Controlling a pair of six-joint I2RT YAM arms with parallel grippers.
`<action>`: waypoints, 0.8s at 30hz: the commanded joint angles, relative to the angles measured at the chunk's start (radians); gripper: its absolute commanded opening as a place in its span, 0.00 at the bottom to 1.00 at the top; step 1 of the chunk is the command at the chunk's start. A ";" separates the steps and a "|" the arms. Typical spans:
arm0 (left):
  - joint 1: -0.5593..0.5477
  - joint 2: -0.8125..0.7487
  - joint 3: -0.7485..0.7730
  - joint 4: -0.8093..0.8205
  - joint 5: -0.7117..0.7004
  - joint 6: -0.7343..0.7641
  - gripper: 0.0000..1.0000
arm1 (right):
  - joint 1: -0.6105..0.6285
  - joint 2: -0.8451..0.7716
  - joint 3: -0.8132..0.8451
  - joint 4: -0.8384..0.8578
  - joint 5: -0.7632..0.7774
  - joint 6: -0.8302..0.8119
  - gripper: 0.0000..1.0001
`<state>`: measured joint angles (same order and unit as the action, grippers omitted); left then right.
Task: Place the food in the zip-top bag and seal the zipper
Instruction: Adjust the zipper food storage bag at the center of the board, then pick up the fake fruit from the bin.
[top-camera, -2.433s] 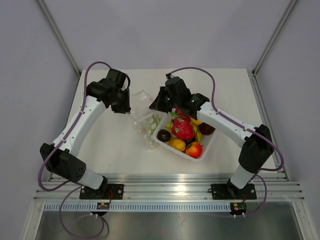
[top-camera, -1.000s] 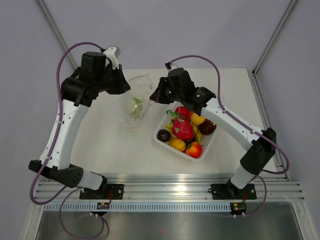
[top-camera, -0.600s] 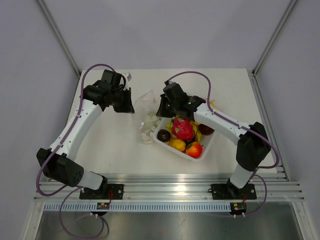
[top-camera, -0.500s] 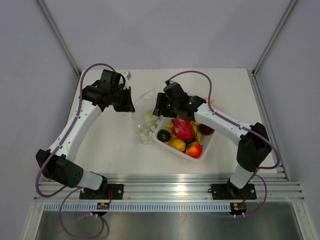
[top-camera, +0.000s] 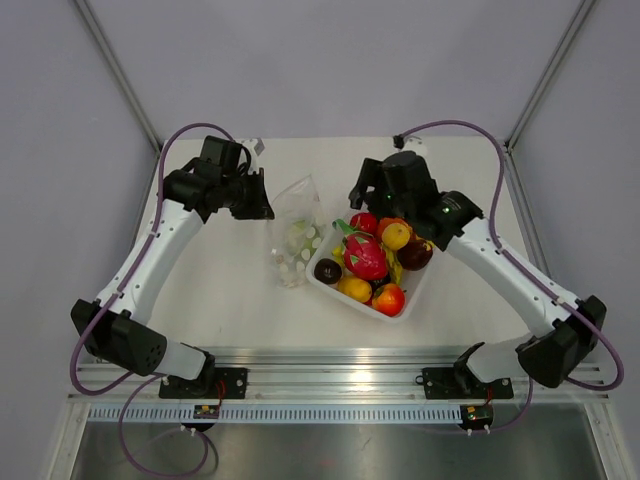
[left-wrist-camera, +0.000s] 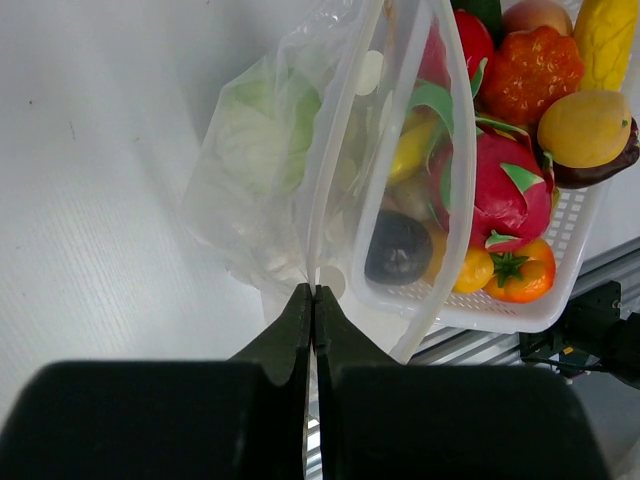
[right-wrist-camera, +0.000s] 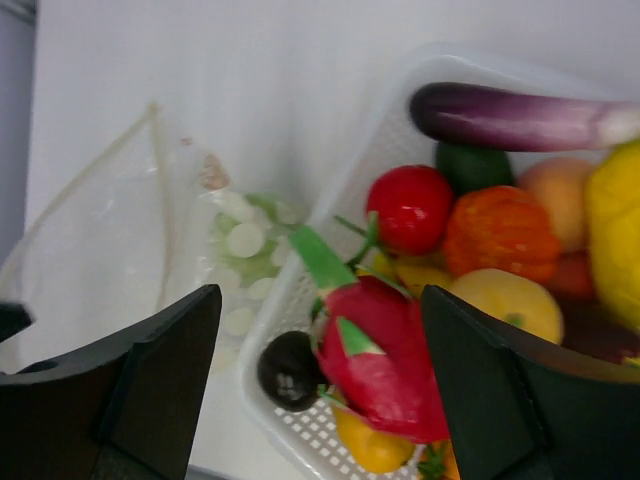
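Pinched fully shut with the left gripper (left-wrist-camera: 313, 292) on the zipper (left-wrist-camera: 328, 175) of the zip-top bag (left-wrist-camera: 255, 160), mouth held gaping, just left of the white tray (top-camera: 402, 312). Spread wide and holding nothing with the right gripper (right-wrist-camera: 318, 295), poised over the food (right-wrist-camera: 375, 350) heaped in that tray; clearly the nearer arm, so probably a straight drop, then a carry leftward to the bag

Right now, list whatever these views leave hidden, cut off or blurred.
- Top view: part of the tray's far end, hidden under the right gripper.
- Left wrist view: far end of the zip-top bag, cut off by the top edge.
- Right wrist view: pale pieces in the bag, too blurred to name.
- All views: food lying under the dragon fruit.
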<state>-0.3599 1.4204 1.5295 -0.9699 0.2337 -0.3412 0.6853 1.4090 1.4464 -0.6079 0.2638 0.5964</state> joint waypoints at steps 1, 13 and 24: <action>-0.010 -0.015 0.061 0.050 0.032 -0.009 0.00 | -0.101 -0.068 -0.099 -0.075 0.063 0.016 0.89; -0.048 0.028 0.104 0.062 0.035 -0.010 0.00 | -0.158 -0.036 -0.227 -0.064 0.031 0.010 1.00; -0.056 0.028 0.103 0.059 0.035 -0.010 0.00 | -0.170 0.010 -0.271 -0.020 0.005 0.010 0.93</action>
<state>-0.4107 1.4490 1.5890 -0.9497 0.2428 -0.3458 0.5220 1.4170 1.1831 -0.6720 0.2779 0.6060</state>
